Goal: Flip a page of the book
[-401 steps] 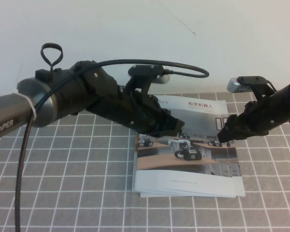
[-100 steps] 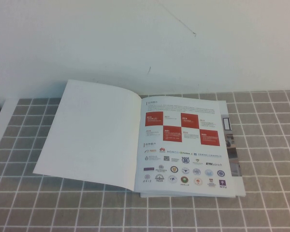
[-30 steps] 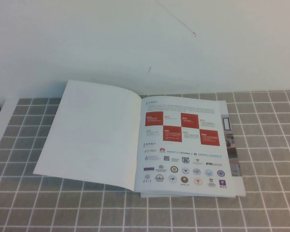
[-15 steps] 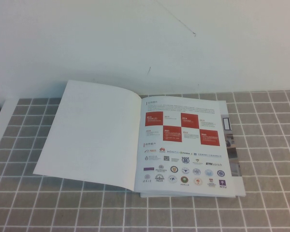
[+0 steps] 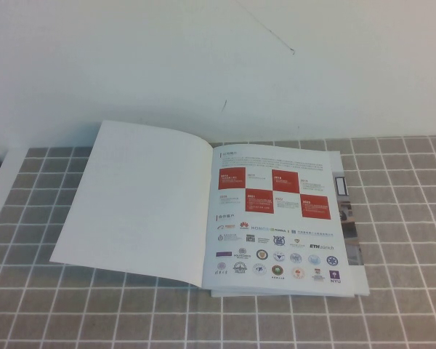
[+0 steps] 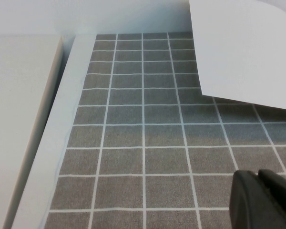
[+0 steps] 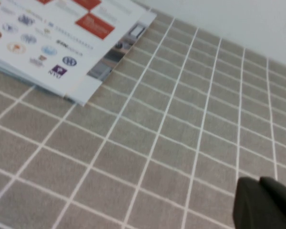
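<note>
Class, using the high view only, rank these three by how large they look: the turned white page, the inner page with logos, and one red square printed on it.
1. The page, largest, though it sits slightly raised.
2. The inner page of the book, somewhat smaller.
3. A red square, smallest.

The left tool and right tool appear only in their wrist views, over the tiled mat.

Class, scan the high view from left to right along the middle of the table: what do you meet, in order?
Grey gridded table mat → turned white cover page → inner page with red squares and logos → grey mat again. Neither gripper appears in this view.
</note>
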Robot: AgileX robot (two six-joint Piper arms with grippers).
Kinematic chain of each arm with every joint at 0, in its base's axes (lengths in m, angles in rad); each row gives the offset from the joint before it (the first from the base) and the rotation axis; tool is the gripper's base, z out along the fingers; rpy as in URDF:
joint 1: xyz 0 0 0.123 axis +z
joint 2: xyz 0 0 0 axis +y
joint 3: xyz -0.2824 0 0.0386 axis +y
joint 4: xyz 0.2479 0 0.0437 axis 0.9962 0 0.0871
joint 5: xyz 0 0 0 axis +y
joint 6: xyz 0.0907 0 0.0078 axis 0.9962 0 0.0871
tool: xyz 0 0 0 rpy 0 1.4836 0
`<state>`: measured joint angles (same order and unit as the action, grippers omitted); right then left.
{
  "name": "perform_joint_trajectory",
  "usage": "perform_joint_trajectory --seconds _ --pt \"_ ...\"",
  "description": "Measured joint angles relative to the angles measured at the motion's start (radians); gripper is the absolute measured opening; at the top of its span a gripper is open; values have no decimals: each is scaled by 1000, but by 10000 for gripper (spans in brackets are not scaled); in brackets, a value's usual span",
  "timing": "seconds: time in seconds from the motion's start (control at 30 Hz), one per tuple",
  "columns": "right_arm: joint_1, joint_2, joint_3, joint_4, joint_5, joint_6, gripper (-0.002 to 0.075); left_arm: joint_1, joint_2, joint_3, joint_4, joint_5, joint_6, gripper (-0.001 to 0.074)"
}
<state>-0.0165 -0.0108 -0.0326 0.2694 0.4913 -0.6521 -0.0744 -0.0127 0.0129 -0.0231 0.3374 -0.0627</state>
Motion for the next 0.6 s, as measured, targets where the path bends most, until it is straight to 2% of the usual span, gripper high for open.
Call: perform_joint_trajectory --seconds 0.23,0.5,0.6 --pt "-6 0 47 4 -101 -4 -1 0 -1 0 2 0 0 -4" --pt "-6 0 50 14 -114 -4 -1 0 -1 0 2 0 1 -4" --pt "-10 0 50 -35 -116 66 -1 0 -1 0 2 0 1 -4"
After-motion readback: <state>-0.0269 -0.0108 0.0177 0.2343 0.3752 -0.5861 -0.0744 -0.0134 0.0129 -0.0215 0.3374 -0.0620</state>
